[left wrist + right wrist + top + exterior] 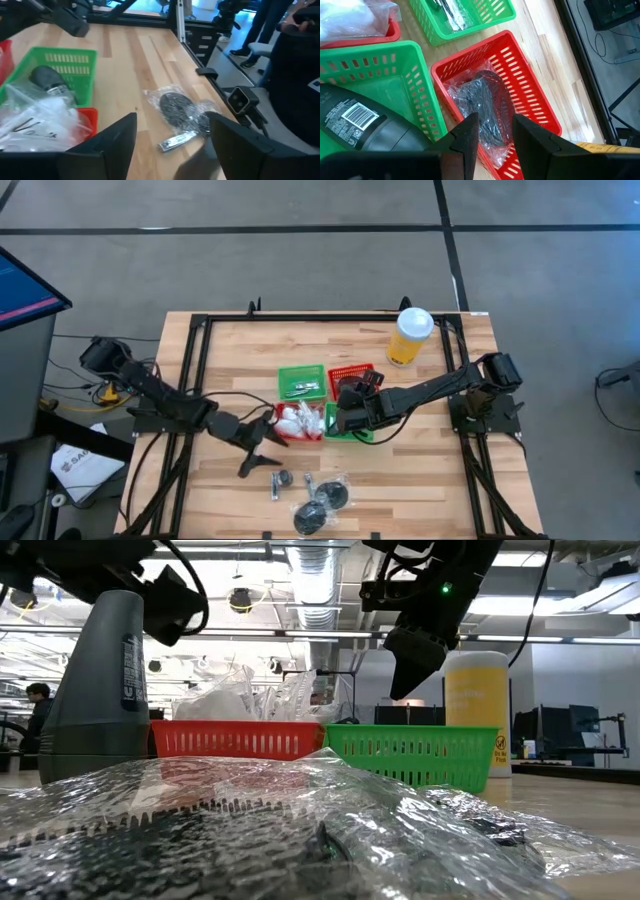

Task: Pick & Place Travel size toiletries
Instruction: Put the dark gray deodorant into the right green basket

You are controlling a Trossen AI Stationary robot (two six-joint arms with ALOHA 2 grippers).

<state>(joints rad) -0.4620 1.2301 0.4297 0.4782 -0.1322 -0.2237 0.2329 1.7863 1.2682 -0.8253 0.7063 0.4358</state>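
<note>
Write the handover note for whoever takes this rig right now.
Left gripper: open, empty, beside the red mesh basket of white puffy packets.
Right gripper: above the other red mesh basket, which holds a dark grey disc in clear wrap.
Done: thin silvery tubes in a green mesh basket.
Left: two wrapped dark discs and small silvery tubes loose on the wooden table.

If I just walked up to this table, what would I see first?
Four little mesh baskets, red and green, sit bunched in the middle of the wooden table, with both dark arms reaching in toward them. The left gripper stands open beside the red basket piled with white puffy packets. A tall yellow canister of wipes stands at the far right corner.
</note>
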